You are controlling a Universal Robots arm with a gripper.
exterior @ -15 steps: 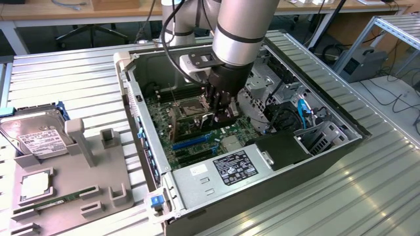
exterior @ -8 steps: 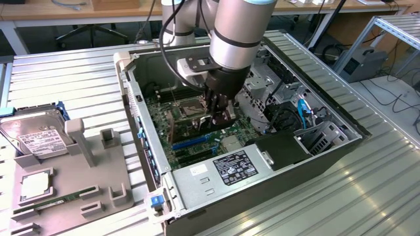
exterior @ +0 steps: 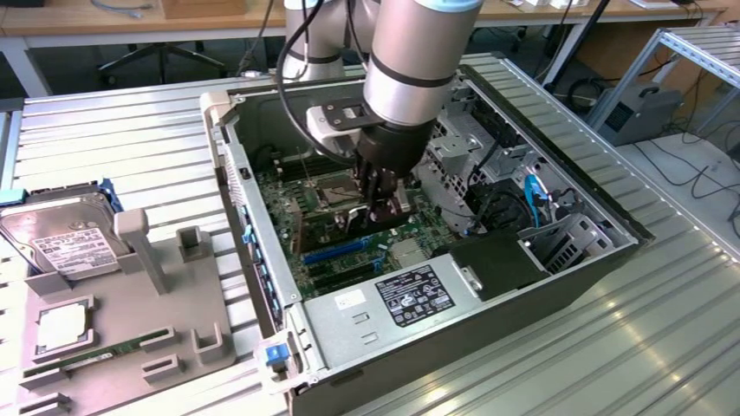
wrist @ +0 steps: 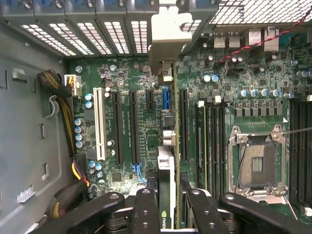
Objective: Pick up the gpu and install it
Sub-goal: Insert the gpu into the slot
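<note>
Black fingers point(wrist: 146, 209) of the gripper point(wrist: 168, 197) clamp the gpu point(wrist: 166, 165) edge-on inside the open case point(exterior: 555, 286), mid-frame in the exterior view; its long axis parallels the motherboard point(wrist: 122, 161) slots, seemingly just above one, unseated
</note>
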